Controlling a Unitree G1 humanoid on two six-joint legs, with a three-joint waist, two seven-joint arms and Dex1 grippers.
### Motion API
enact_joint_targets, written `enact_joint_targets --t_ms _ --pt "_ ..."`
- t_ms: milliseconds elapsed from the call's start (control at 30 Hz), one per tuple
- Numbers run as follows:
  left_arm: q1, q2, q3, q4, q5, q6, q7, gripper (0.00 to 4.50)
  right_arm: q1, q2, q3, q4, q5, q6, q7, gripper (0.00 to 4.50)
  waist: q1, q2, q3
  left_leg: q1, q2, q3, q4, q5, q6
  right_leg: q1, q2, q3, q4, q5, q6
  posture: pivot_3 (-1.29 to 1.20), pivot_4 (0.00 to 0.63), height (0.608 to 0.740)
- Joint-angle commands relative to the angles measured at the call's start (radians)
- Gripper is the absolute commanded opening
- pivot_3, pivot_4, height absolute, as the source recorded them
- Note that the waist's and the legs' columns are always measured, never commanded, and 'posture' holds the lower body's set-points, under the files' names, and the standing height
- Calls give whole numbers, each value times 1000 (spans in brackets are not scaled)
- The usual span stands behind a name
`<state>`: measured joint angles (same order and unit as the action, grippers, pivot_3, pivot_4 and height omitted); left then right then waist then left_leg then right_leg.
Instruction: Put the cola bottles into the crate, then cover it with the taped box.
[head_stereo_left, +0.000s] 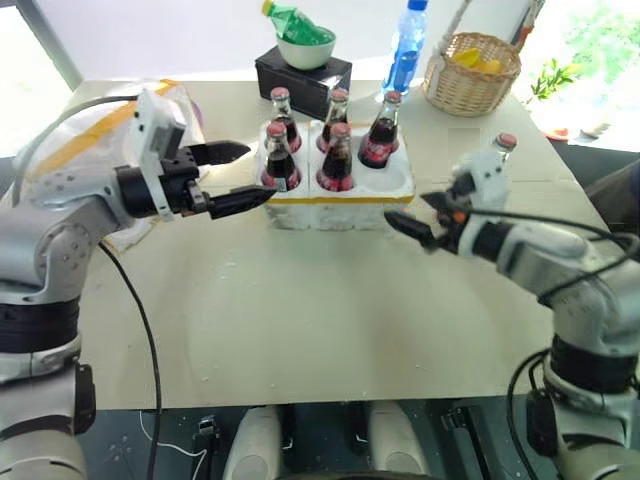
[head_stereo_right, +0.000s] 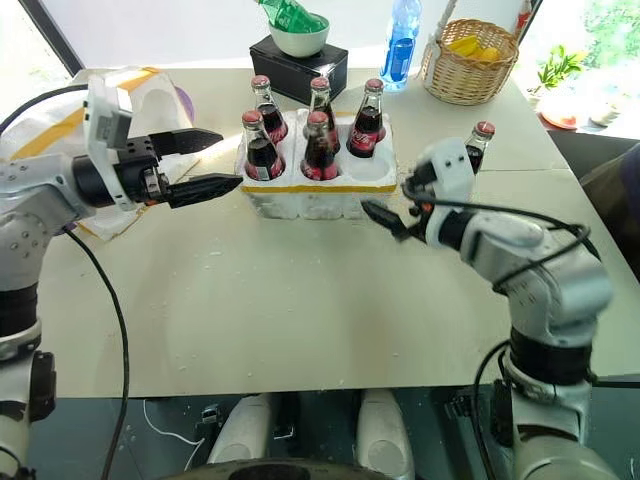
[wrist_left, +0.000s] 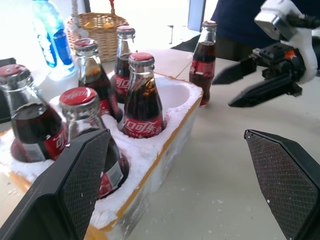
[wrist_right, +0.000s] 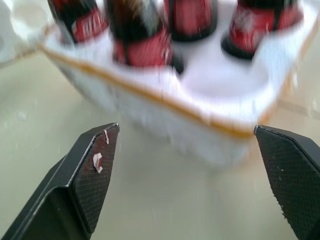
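We see the crate (head_stereo_left: 340, 196) just above the centre of the frame on the pale bench (head_stereo_left: 320, 320), a low white foam tray with a yellow tape band, and five cola bottles (head_stereo_left: 336, 160) stand upright in its wells. The well at the crate's near right corner (head_stereo_right: 372, 172) holds nothing. A sixth cola bottle (head_stereo_right: 480, 143) stands on the bench to the right of the crate, apart from it, partly hidden behind our right arm. Our left gripper (head_stereo_left: 232, 178) hangs at the left end of the crate, its fingers spread wide and holding nothing, the nearer finger (head_stereo_left: 238, 201) reaching up to the crate's near left corner. Our right gripper (head_stereo_right: 395, 203) sits just right of the crate's near right corner, and in the right wrist view its fingers (wrist_right: 95, 175) also stand wide apart and bare, aimed at the crate's side. The taped box (head_stereo_right: 140, 95) lies at the upper left of the frame behind our left arm, white with yellow tape. Along the top edge we see a small black box (head_stereo_left: 303, 80) carrying a bowl (head_stereo_left: 306, 48) with a green bottle (head_stereo_left: 295, 20) in it, a tall blue bottle (head_stereo_left: 407, 48) and a wicker basket (head_stereo_left: 470, 75).
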<state>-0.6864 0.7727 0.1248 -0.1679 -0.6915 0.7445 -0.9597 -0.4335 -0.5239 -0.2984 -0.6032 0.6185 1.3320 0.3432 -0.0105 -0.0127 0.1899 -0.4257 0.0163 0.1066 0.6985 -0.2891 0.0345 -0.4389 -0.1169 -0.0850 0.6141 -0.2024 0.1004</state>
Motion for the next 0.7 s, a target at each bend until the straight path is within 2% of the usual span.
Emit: enact_joint_targets --t_ms 33,133,233,433,700 --pt "-43 -17 -21 16 15 -39 -23 4500 47 23 -108 -80 -31 10 -89 4404 0 0 0 0 0 0 0 0 0 0 0 0 0 0 0 0 150 740" --pt "-64 -38 -48 35 31 -59 -38 4500 48 93 -147 -21 -120 -76 -208 4404 -1 0 0 0 -1 0 1 0 0 0 0 0 0 0 0 0 150 740" --pt "-81 -52 -59 47 41 -64 -47 4500 31 129 -140 55 -174 -176 -254 4404 -1 0 0 0 -1 0 1 0 0 0 0 0 0 0 0 0 150 740" --pt "-95 -57 -60 49 51 -67 -51 4500 -30 151 -92 242 -249 -353 -280 4404 -4 0 0 0 -1 0 0 0 0 -1 0 1 0 0 0 0 150 740" --pt "-71 -41 -36 19 44 -55 -34 4500 -157 141 -15 583 -310 -587 -217 4404 -5 0 0 0 0 0 1 0 0 0 0 1 0 0 0 0 150 740"
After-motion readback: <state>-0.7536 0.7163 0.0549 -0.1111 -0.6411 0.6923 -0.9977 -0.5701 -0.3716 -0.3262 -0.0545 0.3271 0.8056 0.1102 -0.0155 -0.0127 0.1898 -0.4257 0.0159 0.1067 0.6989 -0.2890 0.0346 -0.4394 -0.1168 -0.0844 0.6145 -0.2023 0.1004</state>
